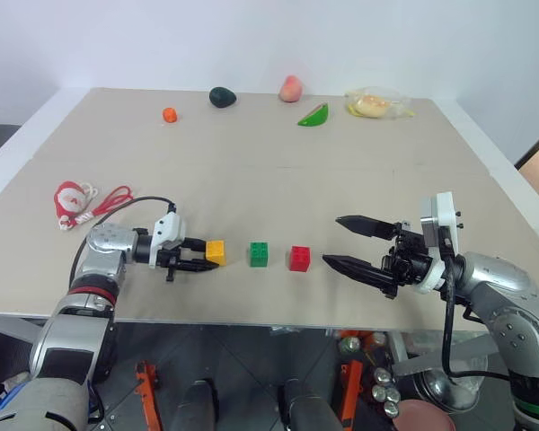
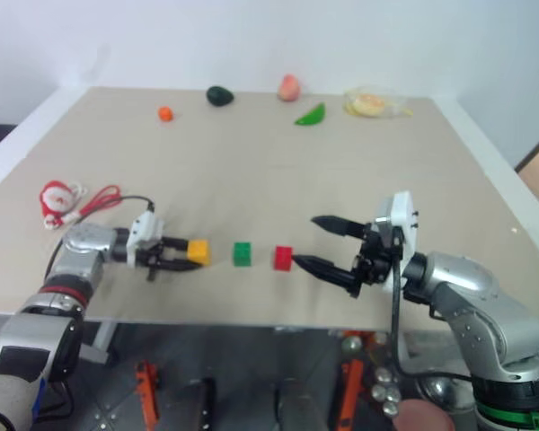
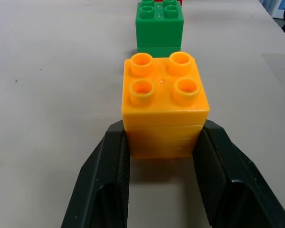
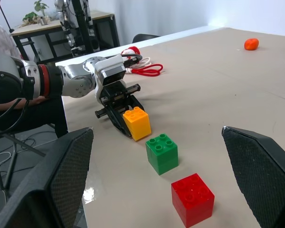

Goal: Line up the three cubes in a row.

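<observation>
- Setting: a beige surface (image 1: 251, 171) with a white border, set against a plain white wall; no brand, label or readable writing appears on any item.
- Task items: three studded cubes stand in a row near the front edge of the surface, each apart from the next. The yellow cube (image 1: 216, 252) is at the robot's left end, the green cube (image 1: 259, 254) in the middle, the red cube (image 1: 299, 259) at the right end.
- Left gripper (image 1: 200, 256): it lies low over the surface, pointing toward 3 o'clock. Its two black fingers (image 3: 109, 185) are clenched on opposite sides of the yellow cube, which rests on the surface.
- Right gripper (image 1: 340, 241): it points toward 9 o'clock, at the 3 o'clock side of the red cube and apart from it. Its fingers are spread wide and grasp nothing.
- Other items: toward 12 o'clock, along the far edge, lie a small orange fruit (image 1: 169, 115), a dark green fruit (image 1: 222, 97), a peach-coloured fruit (image 1: 290, 88), a green wedge slice (image 1: 313, 116) and a clear bag (image 1: 377, 104) with pale contents. A red and white cord bundle (image 1: 81, 203) lies at 11 o'clock of the left gripper.
</observation>
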You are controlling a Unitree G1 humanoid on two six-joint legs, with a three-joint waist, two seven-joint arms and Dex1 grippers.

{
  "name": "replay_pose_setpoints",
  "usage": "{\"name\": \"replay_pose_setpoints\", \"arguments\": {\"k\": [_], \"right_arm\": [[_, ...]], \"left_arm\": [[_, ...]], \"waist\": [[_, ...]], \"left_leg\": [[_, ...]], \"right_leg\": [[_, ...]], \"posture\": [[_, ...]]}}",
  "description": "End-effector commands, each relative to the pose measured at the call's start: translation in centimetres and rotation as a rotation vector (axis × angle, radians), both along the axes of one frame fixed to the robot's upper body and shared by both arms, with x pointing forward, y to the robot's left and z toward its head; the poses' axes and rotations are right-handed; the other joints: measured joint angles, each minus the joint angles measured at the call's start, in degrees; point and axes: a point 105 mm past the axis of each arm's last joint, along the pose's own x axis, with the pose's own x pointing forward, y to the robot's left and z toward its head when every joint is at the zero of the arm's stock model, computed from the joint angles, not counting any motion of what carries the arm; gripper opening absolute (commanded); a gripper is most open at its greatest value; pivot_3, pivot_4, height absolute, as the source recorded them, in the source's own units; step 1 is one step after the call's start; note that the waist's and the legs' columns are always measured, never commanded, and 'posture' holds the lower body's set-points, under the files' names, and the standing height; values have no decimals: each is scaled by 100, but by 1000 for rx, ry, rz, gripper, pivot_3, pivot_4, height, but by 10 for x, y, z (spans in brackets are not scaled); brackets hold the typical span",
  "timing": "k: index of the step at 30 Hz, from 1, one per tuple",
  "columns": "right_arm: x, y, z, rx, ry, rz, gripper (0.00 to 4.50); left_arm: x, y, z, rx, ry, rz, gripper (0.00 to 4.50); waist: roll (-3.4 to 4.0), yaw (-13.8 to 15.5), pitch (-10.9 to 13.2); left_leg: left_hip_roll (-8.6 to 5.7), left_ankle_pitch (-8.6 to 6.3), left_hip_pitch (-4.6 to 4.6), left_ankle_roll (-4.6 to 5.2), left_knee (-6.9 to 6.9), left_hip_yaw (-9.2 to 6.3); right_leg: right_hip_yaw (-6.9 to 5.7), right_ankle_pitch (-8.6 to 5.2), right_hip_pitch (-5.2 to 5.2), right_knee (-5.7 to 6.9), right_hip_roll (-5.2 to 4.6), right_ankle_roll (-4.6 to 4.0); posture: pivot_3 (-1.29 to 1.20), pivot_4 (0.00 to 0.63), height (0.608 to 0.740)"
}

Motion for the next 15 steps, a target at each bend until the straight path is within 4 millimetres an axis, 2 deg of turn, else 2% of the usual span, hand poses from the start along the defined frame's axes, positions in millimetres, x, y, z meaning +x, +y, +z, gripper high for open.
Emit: {"name": "replay_pose_setpoints", "arguments": {"k": [1, 3, 5, 6, 7, 8, 15], "right_arm": [[-4, -1, 10, -20, -57, 2, 4500], [-3, -1, 11, -22, -57, 2, 4500], [-2, 0, 11, -23, -57, 3, 4500], [-2, 0, 11, -25, -56, 4, 4500], [-2, -1, 10, -26, -55, 5, 4500], [-2, -1, 10, -27, -55, 7, 4500], [1, 0, 12, -33, -58, 23, 4500]], "left_arm": [[1, -1, 4, 3, -9, -12, 1299], [2, 0, 3, 2, 13, 3, 2320], [3, 0, 3, -7, 15, 14, 2632], [4, 0, 3, -8, 4, 20, 3158], [4, 0, 3, -7, -13, 25, 3362], [5, 0, 3, -6, -34, 32, 3803], [6, 17, 1, 30, -81, 95, 3803]], "waist": [[0, 0, 0], [0, 0, 0], [0, 0, 0], [0, 0, 0], [0, 0, 0], [0, 0, 0], [0, 0, 0]], "left_leg": [[0, 0, 0, 0, 0, 0], [0, 0, 0, 0, 0, -1], [0, 0, 0, 0, 0, -1], [0, 0, -1, 0, 0, -1], [0, 0, -1, 0, 0, -1], [0, 0, 0, 0, 0, -1], [1, 0, 2, 0, 0, -1]], "right_leg": [[0, 0, 0, 0, 0, 0], [0, 0, 0, 0, 0, 0], [0, 0, 0, 0, 0, 0], [-1, 0, 0, 0, 0, 0], [-1, -1, 0, 0, 0, 0], [-1, 0, 0, 0, 0, 0], [-1, 0, 1, 1, 1, -1]], "posture": [[0, 150, 740], [0, 150, 740], [0, 150, 740], [0, 150, 740], [0, 150, 740], [0, 150, 740], [0, 150, 740]]}}
